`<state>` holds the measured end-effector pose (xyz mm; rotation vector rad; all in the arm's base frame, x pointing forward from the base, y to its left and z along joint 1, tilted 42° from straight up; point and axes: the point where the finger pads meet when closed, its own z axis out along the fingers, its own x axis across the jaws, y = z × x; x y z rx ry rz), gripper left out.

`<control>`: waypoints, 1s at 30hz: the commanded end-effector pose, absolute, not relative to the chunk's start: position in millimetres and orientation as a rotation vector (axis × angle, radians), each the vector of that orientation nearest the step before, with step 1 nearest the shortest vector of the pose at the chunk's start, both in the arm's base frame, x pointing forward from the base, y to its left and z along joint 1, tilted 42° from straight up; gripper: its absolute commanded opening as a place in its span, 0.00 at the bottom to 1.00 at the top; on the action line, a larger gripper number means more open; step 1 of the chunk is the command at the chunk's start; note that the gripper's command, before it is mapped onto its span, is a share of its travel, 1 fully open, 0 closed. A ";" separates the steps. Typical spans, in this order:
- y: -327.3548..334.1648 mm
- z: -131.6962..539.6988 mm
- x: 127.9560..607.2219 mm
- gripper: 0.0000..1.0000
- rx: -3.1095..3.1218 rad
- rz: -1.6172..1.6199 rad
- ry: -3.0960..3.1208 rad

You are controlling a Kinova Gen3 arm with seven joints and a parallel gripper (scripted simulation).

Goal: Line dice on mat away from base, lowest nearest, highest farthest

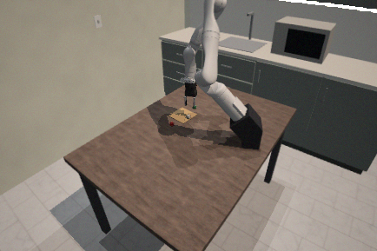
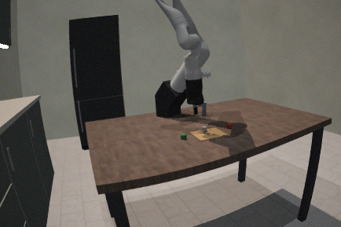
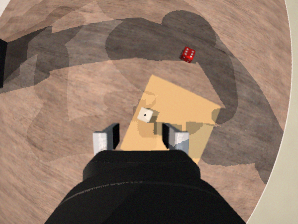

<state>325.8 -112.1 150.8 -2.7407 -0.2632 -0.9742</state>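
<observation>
Green die: sitting on bare wood just off the mat's left side in the exterior view, so it counts for nothing yet; pips too small to read.
Mat: tan, flat on the table, the landing zone for all three.
White die: the only one on the mat, near its edge, framed between the fingers in the wrist view.
Gripper: hanging over the mat's base-side end, jaws spread wide with nothing in them, looks set for a fresh pick.
Red die: off the mat on the right, resting in the arm's shadow, waiting its turn.
Line: not formed; two dice remain to bring on.
</observation>
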 end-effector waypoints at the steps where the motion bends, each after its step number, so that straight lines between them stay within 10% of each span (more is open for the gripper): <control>1: -119.6 153.4 331.3 1.00 -2.720 -0.955 -0.096; 30: -217.4 139.7 354.2 1.00 -2.071 -0.608 1.391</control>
